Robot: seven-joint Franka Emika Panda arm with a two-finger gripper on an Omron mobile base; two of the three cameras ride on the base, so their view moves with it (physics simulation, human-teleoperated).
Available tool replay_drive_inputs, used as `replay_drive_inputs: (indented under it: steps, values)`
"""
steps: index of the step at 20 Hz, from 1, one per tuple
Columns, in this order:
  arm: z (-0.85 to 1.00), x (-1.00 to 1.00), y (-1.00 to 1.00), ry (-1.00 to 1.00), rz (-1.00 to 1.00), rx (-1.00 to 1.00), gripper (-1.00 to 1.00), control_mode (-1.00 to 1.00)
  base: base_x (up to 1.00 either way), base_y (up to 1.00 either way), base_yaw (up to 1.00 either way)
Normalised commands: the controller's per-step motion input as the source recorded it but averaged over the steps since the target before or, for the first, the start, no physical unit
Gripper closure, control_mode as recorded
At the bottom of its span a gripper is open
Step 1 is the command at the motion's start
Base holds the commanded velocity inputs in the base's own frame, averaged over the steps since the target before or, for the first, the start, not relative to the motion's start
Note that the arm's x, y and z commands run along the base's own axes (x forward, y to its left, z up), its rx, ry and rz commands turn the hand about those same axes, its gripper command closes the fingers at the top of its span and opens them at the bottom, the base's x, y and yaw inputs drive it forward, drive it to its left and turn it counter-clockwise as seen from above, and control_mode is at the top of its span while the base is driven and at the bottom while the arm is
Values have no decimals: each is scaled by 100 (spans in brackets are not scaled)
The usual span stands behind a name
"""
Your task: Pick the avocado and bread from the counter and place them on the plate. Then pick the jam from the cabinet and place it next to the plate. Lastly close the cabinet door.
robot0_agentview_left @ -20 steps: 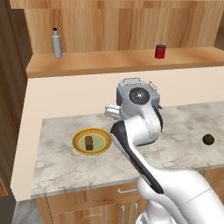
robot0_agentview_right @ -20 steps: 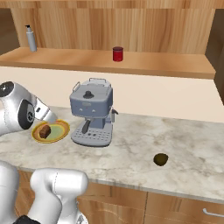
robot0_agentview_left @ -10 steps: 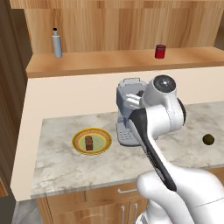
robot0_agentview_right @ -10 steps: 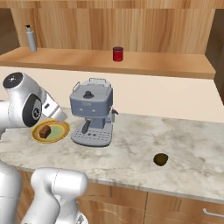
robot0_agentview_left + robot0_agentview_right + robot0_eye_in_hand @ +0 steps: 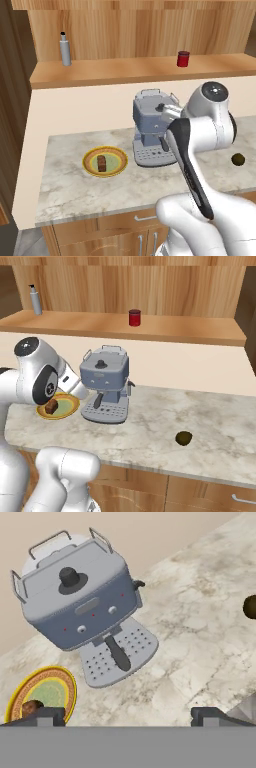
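With the bread (image 5: pixel 102 163) sitting on the plate (image 5: pixel 90 165), the hand (image 5: pixel 127 714), fingers apart and empty, is hovering by the coffee machine (image 5: pixel 104 385), the avocado (image 5: pixel 184 438) lying well off toward its right on the bench (image 5: pixel 210 431).

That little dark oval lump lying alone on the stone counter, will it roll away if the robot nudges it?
Probably. The small dark green-brown oval avocado looks rounded, with nothing beside it on the beige marbled counter, so a sideways push could send it wobbling. It seems firm enough to keep its shape when pinched.

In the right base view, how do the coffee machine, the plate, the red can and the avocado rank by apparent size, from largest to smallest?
1. Coffee machine.
2. Plate, partly hidden behind the arm.
3. Red can and avocado: they look alike, and the can stands farther back, so no ranking between them.
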Motion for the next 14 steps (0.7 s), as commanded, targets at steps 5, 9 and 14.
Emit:
replay_drive_inputs:
  steps: [5,9,14]
  values:
    - [0,-8,-37,1,0,0,-100,-100,0,0,0]
    - [0,-10,-43,7,0,0,-100,-100,0,0,0]
    - [0,-10,-48,14,-2,0,-100,-100,0,0,0]
